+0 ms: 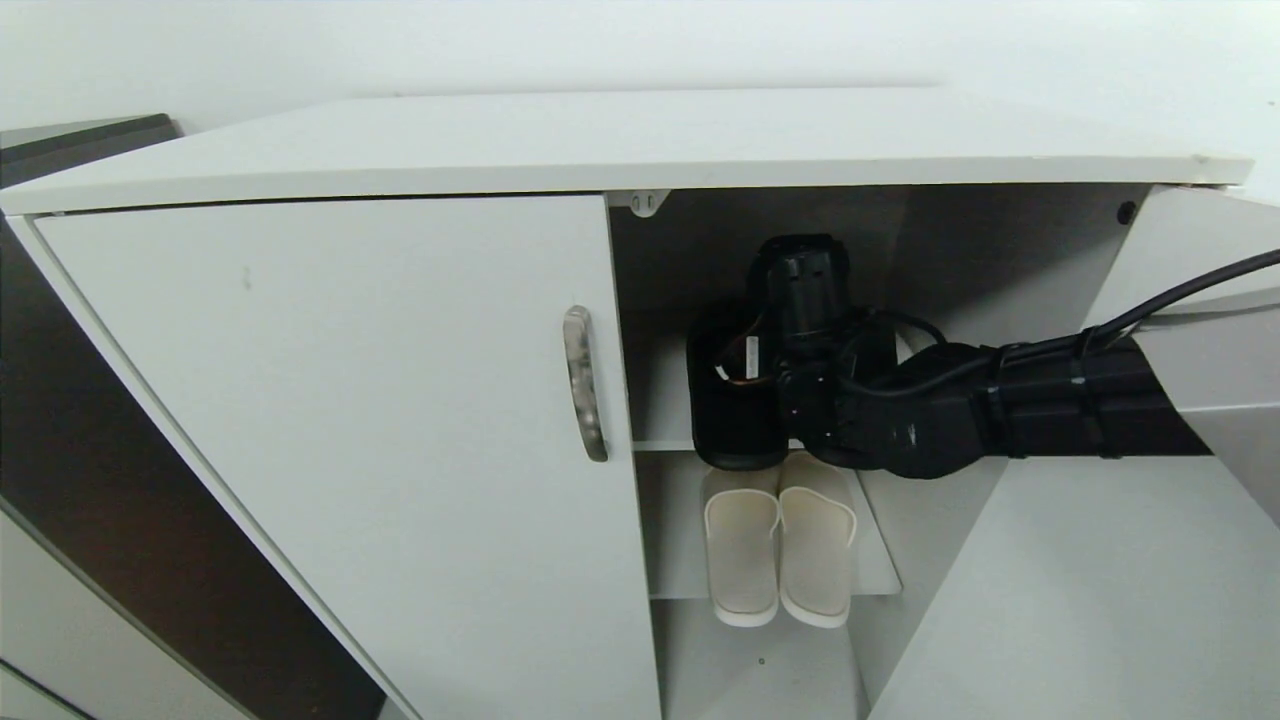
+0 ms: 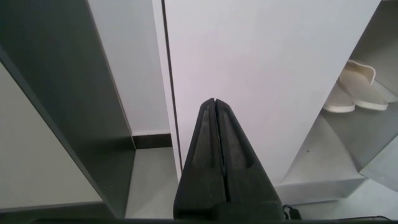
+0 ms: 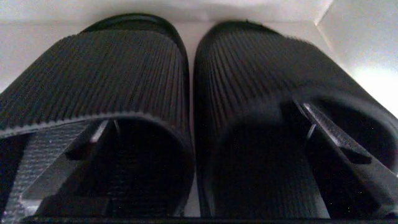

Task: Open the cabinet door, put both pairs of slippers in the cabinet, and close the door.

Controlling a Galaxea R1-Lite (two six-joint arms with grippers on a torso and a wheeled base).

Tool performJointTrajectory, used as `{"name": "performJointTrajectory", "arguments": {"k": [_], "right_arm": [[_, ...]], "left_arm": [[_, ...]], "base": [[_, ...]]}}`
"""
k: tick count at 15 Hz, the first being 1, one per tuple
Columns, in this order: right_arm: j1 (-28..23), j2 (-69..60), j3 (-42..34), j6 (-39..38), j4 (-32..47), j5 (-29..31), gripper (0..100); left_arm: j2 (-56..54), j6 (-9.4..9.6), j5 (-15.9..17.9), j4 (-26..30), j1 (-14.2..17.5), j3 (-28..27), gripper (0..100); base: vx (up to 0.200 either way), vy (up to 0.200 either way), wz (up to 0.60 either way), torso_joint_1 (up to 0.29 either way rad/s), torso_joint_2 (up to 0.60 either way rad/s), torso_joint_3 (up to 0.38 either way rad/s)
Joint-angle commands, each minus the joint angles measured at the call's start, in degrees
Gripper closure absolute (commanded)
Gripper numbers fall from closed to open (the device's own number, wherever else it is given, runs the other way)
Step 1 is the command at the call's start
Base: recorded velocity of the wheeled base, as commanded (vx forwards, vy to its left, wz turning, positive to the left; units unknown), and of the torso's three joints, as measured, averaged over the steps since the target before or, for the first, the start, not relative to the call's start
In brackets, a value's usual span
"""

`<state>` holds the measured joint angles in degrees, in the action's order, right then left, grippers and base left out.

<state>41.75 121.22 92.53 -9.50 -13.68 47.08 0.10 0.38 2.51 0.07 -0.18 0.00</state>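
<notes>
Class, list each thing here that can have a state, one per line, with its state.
Left door: closed.
Right door: open.
White slippers: paired on the lower shelf.
Black slippers: on the upper shelf, overhanging its edge.
Left gripper: shut, empty.
Right gripper: open, a finger inside each black slipper.

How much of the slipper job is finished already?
Most of it. The right door is open, and the white slippers lie on a shelf inside the cabinet. The right hand is in there at the black slippers, on the upper shelf. Left to do: bring that arm out and close the door.
</notes>
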Motion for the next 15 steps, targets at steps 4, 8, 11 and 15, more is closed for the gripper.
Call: {"name": "performJointTrajectory", "arguments": {"k": [4,8,11,15], "right_arm": [[2.81,-8.11,-8.59,-1.05,-0.12,0.29,0],[5.18,-11.80,-15.27,-1.23,-4.25,0.38,0],[8.34,-15.49,-23.09,-0.96,-9.79,0.38,0],[11.86,-20.32,-30.21,-1.14,-12.87,0.12,100]], "left_arm": [[-0.01,0.06,-0.05,0.01,0.01,0.00,100],[-0.01,-0.03,0.04,0.01,0.01,0.00,100],[-0.01,0.06,-0.05,0.01,0.01,0.00,100],[-0.01,0.06,0.04,0.01,0.01,0.00,100]], "base": [[0.000,0.000,0.00,0.000,0.00,0.000],[0.000,0.000,0.00,0.000,0.00,0.000],[0.000,0.000,0.00,0.000,0.00,0.000],[0.000,0.000,0.00,0.000,0.00,0.000]]}}
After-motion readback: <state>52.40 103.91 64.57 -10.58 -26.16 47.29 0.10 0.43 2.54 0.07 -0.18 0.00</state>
